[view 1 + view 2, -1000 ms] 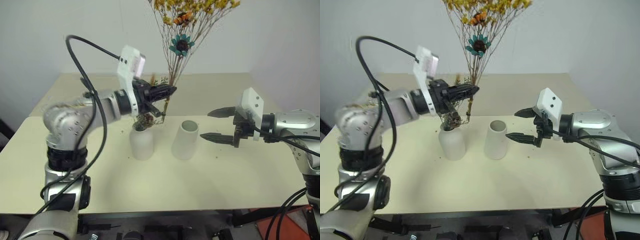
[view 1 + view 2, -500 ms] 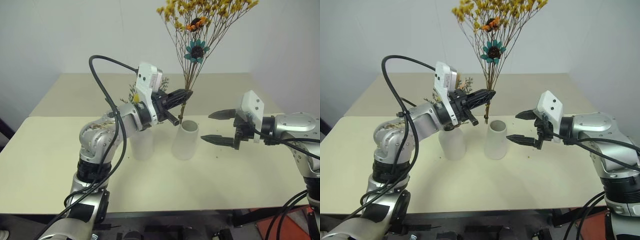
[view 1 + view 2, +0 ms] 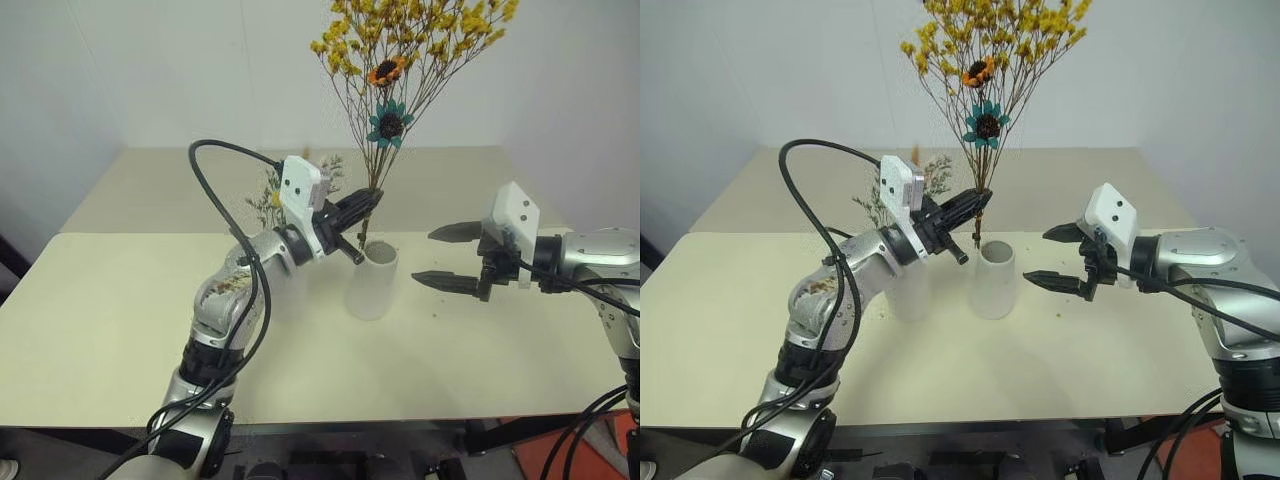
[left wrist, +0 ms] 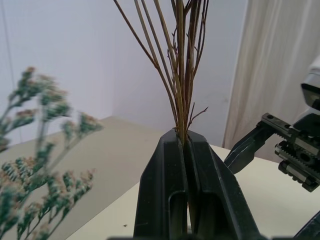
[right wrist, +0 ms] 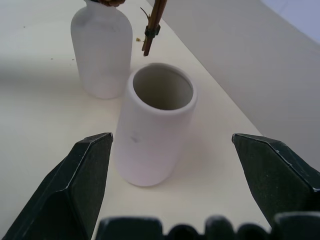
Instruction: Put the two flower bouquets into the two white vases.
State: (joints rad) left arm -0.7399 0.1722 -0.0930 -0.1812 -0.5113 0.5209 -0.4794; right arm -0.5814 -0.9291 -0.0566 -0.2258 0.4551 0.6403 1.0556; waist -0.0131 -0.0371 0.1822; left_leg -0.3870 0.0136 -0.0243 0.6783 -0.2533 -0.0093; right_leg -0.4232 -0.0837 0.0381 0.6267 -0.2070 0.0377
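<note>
One second on, I see left gripper (image 3: 362, 207) has carried tall yellow-blossom spray (image 3: 400, 75) rightward, jaws clamped on stems, ends just above wide-mouthed white cylinder vase (image 3: 372, 281) at frame centre. Right gripper (image 3: 447, 257) gapes beside it. Next: lower.

Tall yellow spray (image 3: 400, 60) stands upright, stem ends just above the wide-mouthed vase (image 3: 372, 281).

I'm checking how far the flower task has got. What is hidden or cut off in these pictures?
- Rounded vase: in both eye views the left arm covers its top; its mouth is cut off at the right wrist view's edge.
- Yellow bouquet: blossoms are cut off in the left wrist view.
- Stem ends against the tall vase: above the mouth or behind it is unclear.
</note>
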